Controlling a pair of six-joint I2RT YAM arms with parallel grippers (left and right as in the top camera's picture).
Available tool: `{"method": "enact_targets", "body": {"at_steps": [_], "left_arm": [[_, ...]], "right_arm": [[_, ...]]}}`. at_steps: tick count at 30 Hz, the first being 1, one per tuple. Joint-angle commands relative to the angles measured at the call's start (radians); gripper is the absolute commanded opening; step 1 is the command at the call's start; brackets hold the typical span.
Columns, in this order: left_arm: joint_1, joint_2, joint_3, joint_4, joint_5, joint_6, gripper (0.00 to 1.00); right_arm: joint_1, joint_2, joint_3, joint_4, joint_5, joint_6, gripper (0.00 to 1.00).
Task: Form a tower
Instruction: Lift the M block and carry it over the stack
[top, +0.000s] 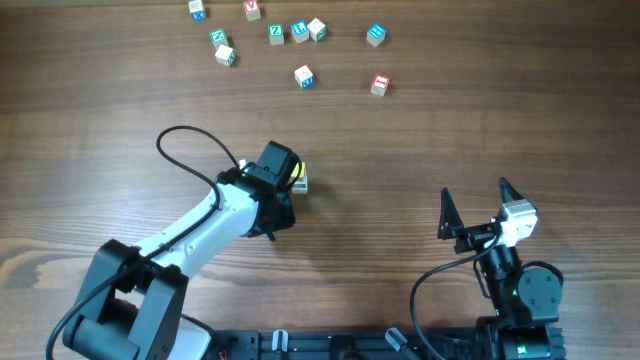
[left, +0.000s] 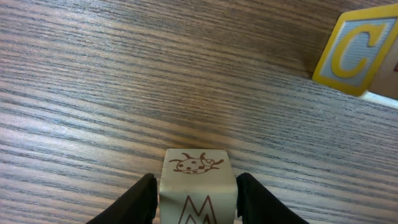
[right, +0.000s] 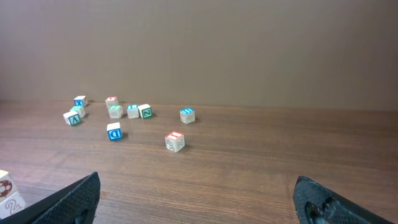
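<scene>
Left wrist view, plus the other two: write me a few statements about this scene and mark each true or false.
1. The right end effector is open and holds nothing. True.
2. A ladybug cube sits between the fingers of the left end effector. True.
3. The yellow-framed cube shows the letter M. False: it shows a C.
4. The loose cubes crowd around the right end effector. False: they lie scattered near the far edge of the table, well away from it.

A short tower (top: 299, 178) of pale letter cubes, yellow-framed C uppermost, is standing mid-desk (top: 400, 140), away from the loose cubes.
</scene>
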Motion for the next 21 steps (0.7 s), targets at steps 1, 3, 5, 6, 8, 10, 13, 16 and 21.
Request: {"method": "enact_targets", "body": {"at_steps": [1,3,5,6,8,10,13,16,21], "left_arm": [[0.007,0.01,-0.006,0.002,0.004,0.017,0.37],[0.008,0.007,0.0,-0.001,0.005,0.047,0.32],[0.008,0.0,0.019,-0.02,0.004,0.073,0.31],[0.008,-0.006,0.033,-0.038,0.004,0.087,0.32],[0.008,-0.032,0.088,-0.114,-0.007,0.095,0.29],[0.008,-0.052,0.12,-0.149,-0.011,0.095,0.27],[0.008,-0.093,0.188,-0.207,-0.011,0.095,0.27],[0.008,-0.134,0.291,-0.281,-0.011,0.147,0.26],[0.008,-0.138,0.483,-0.354,-0.006,0.174,0.26]], "right_arm": [[0.002,-0.008,-0.001,0.003,0.011,0.006,1.0],[0.002,-0.008,-0.001,0.003,0.011,0.006,1.0],[0.002,-0.008,-0.001,0.003,0.011,0.006,1.0],[0.002,-0.008,-0.001,0.003,0.011,0.007,1.0],[0.002,-0.008,-0.001,0.003,0.011,0.006,1.0],[0.002,-0.008,-0.001,0.003,0.011,0.006,1.0],[0.002,-0.008,-0.001,0.003,0.011,0.006,1.0],[0.002,-0.008,-0.001,0.003,0.011,0.006,1.0],[0.002,-0.008,-0.001,0.003,0.011,0.006,1.0]]}}
